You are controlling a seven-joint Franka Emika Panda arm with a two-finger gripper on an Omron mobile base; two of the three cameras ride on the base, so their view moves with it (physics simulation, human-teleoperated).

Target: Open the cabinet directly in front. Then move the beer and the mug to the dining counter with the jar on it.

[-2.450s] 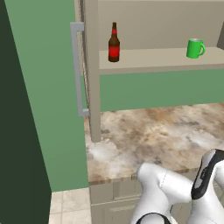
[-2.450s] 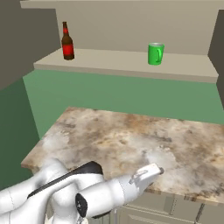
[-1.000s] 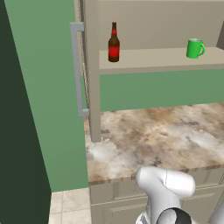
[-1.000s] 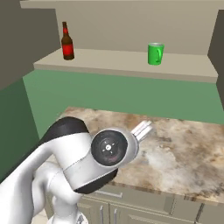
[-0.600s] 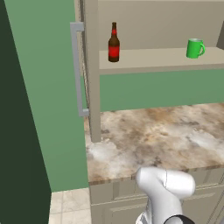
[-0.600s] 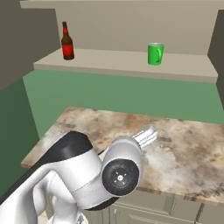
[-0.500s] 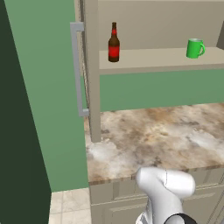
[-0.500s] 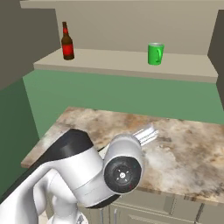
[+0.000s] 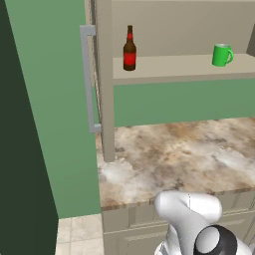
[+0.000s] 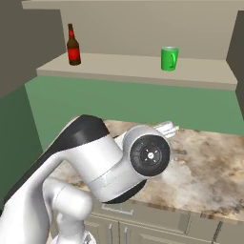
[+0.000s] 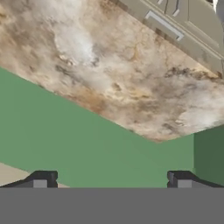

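Cabinet (image 9: 102,79) open. Gripper (image 11: 109,180) jaws spread, empty, probably below shelf. Rise squarely to beer (image 9: 129,50) at shelf's left end.

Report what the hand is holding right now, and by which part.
Nothing. The hand is open and empty; the beer and mug stand on the cabinet shelf.

No legible text anywhere; beer (image 9: 129,50) has a red label, too small to read.
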